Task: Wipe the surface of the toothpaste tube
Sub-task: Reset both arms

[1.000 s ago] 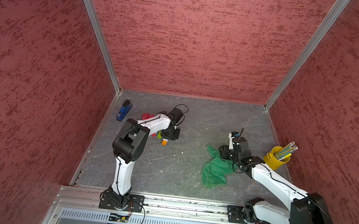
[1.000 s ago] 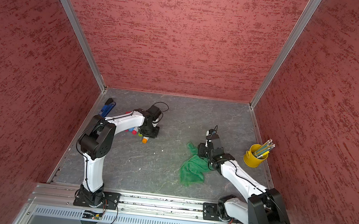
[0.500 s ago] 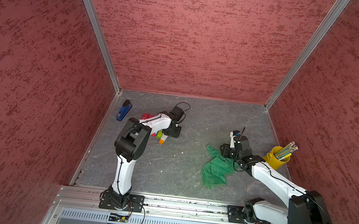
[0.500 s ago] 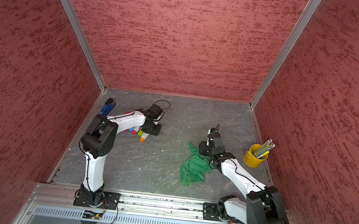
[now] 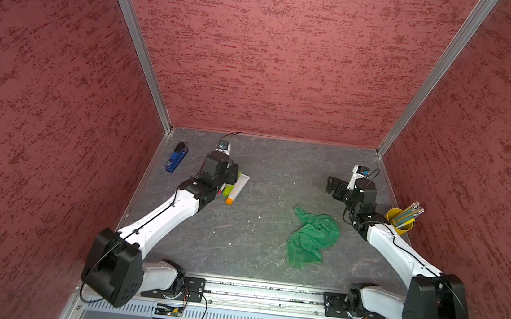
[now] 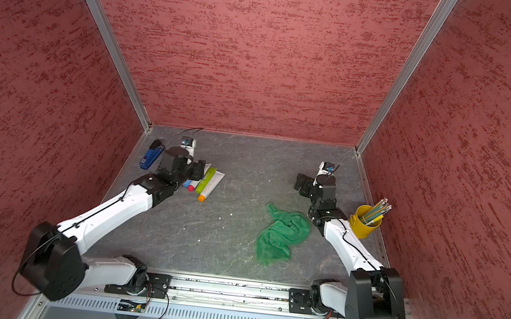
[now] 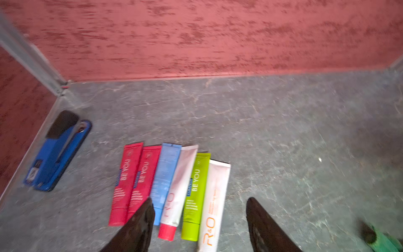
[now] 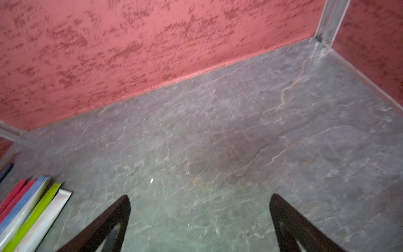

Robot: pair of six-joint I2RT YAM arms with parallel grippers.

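Top views high overhead, downward; wrist cameras low, toward the back wall (image 7: pixel 196 43), tube row (image 7: pixel 174 185) in both

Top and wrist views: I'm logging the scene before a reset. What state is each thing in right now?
toothpaste tubes, six lying flat side by side, none gripped.
left gripper, open, empty, over the tubes.
right gripper, open, empty, over bare table.
green cloth, crumpled on the table, not held.
yellow cup, upright, holding pencils.
blue stapler, lying flat, untouched.
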